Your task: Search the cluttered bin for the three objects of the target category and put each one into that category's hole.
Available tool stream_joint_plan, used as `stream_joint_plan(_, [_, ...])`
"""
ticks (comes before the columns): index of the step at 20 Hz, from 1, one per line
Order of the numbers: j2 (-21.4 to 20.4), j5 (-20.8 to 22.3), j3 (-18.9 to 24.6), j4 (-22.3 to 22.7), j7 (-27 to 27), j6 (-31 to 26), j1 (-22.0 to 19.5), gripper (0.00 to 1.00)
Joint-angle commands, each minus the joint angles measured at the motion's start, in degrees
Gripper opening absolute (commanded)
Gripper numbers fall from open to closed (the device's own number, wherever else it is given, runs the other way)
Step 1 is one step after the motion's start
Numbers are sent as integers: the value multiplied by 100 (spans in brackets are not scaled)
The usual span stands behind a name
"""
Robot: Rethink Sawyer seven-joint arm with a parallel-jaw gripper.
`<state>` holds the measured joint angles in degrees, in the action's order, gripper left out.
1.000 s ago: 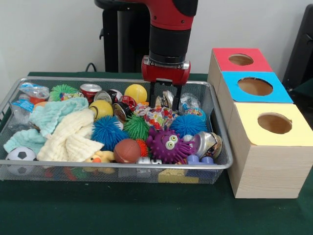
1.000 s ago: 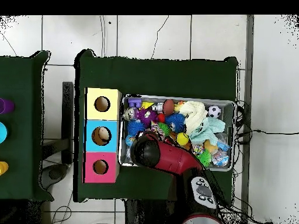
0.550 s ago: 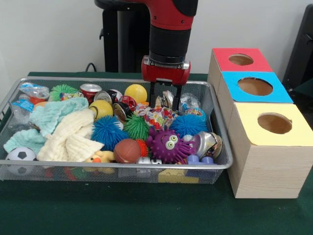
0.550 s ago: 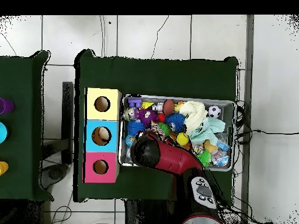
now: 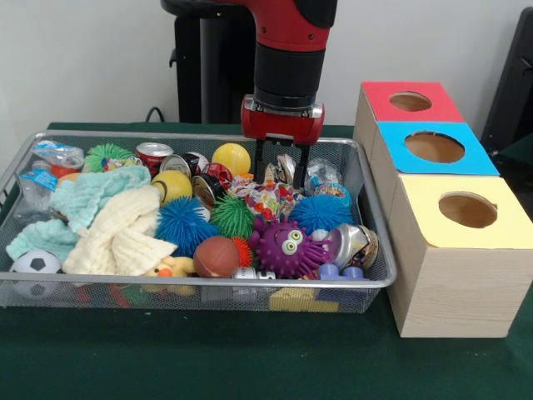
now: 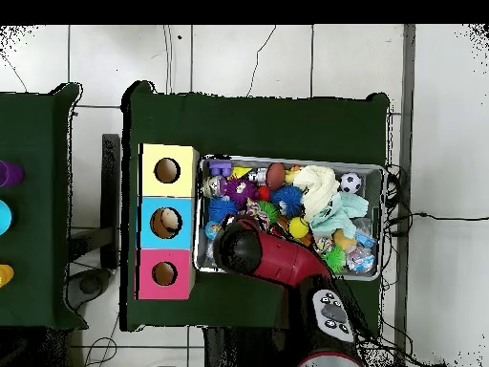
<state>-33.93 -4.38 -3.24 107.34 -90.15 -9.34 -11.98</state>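
Front view: gripper (image 5: 281,171) is seen low in the bin (image 5: 376,218), near the far wall, its two fingers (image 5: 260,163) parted around a crushed can (image 5: 285,167). No squeeze is evident; whether the pads touch the metal cannot be told. In the overhead view the arm (image 6: 272,253) hides that corner.

The target category is not stated. From the gripper's position, cans are judged to be the target. The can between the fingers stands roughly upright, just behind a crumpled patterned wrapper (image 5: 273,200).

Handling, as judgement:
- Crushed cans are judged light, thin-walled, stiff enough across the creases, and slippery on the painted skin. A hold across the flattened mid-body is advised, not at the rim.
- More denting under a firm pinch would matter little.
- Neighbours are packed close; one may be dragged up with the can.

Counts, front view:
- Cans: at least seven are made out, among them one at the gripper, a red one (image 5: 153,153) and a tilted one (image 5: 175,163) at the far wall, a dark one (image 5: 205,188) on its side, and a silver one (image 5: 351,245) at the near right. Others may be buried.
- Spiky balls: six — two blue (image 5: 182,223), two green (image 5: 231,215), one small orange, one purple with eyes (image 5: 286,246).
- Smooth balls: two yellow (image 5: 231,157), one soccer ball (image 5: 35,263), one brown football (image 5: 216,255).
- Cloths: two, cream (image 5: 117,229) and mint (image 5: 87,193).
- Boxes: three, each with one hole — red (image 5: 410,102), blue (image 5: 435,147), yellow (image 5: 467,210).

In the overhead view something pale is seen inside the blue hole (image 6: 166,223); what it is cannot be told.
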Motion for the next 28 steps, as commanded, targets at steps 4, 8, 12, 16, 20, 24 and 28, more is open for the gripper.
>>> stream_joint_plan(4, [237, -239, 173, -447, -1122, 147, -87, 100])
stream_joint_plan(8, [247, -177, 310, -414, -1108, 392, -218, 0])
stream_joint_plan(12, [215, -159, 257, -477, -978, 43, -178, 0])
stream_joint_plan(16, [176, -89, 28, -581, -898, -135, 38, 0])
stream_joint_plan(20, [181, -142, 52, -569, -936, -187, 19, 0])
stream_joint_plan(24, [122, -163, 57, -545, -953, -242, 14, 0])
stream_joint_plan(28, [-114, -245, -24, -543, -1004, -582, 111, 0])
